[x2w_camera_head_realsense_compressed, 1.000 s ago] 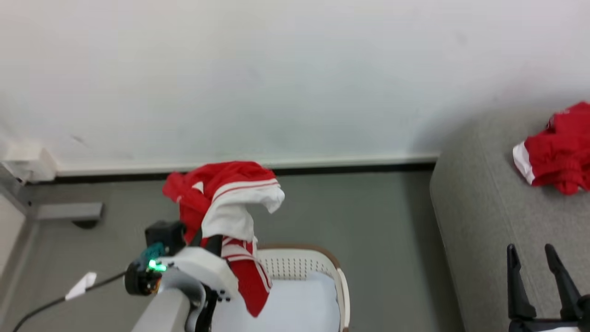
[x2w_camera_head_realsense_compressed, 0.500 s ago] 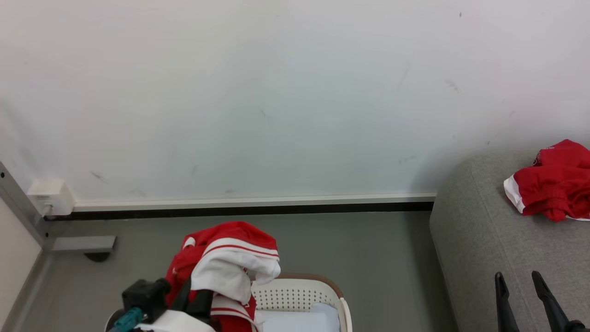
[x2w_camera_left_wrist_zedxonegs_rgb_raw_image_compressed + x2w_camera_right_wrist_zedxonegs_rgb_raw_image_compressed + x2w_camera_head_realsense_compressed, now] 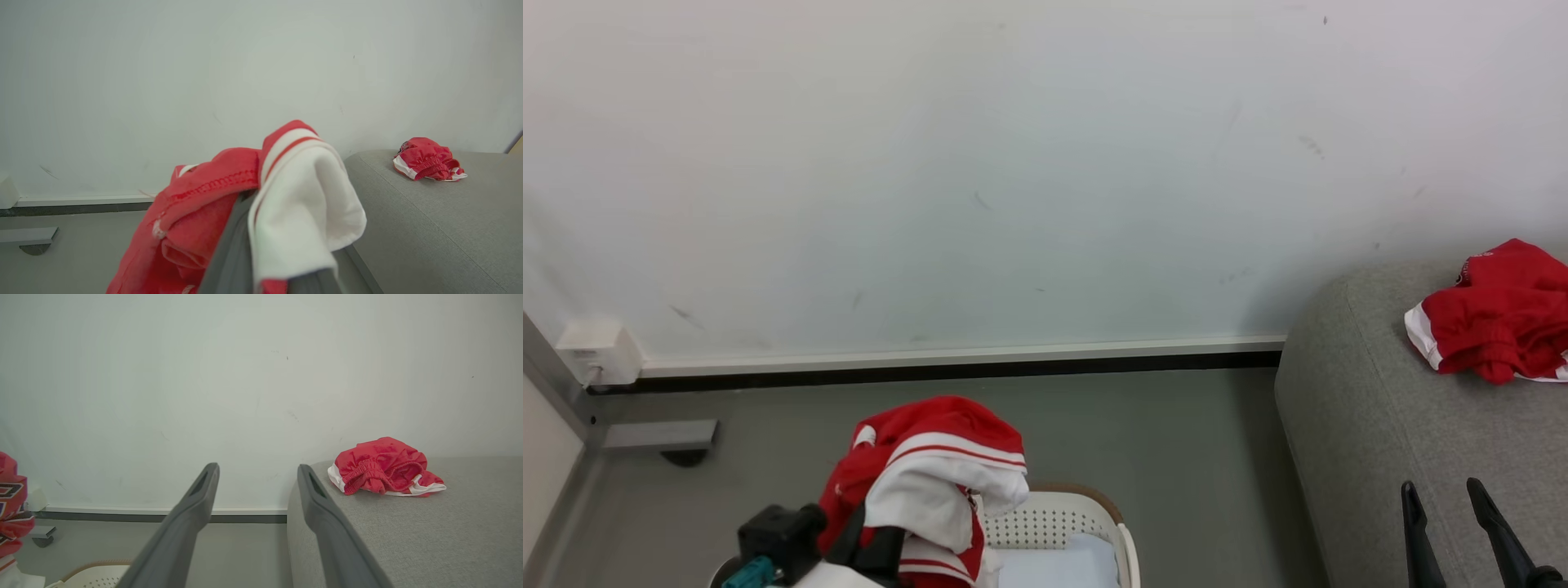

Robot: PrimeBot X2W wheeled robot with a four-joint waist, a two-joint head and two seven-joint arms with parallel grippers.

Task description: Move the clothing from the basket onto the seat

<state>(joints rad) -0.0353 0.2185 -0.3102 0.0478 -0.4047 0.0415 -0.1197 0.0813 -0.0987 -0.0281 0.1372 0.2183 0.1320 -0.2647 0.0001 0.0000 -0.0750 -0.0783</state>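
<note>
raised garment (image 3: 931, 474): red, white stripes and white cuff, bunched, hanging at lower left of head view, covering the basket's left part | second garment (image 3: 1494, 327): red, white trim, crumpled on seat, right edge | basket (image 3: 1054, 518): cream, perforated, brown rim, bottom centre, cropped | seat (image 3: 1372, 425): grey woven sofa, rounded corner, lower right

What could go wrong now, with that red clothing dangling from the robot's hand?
1. The held garment hangs loosely over the left gripper. It might slip onto the floor between the basket and the sofa.
2. Dropped near the sofa's rounded edge, it could slide off.
</note>
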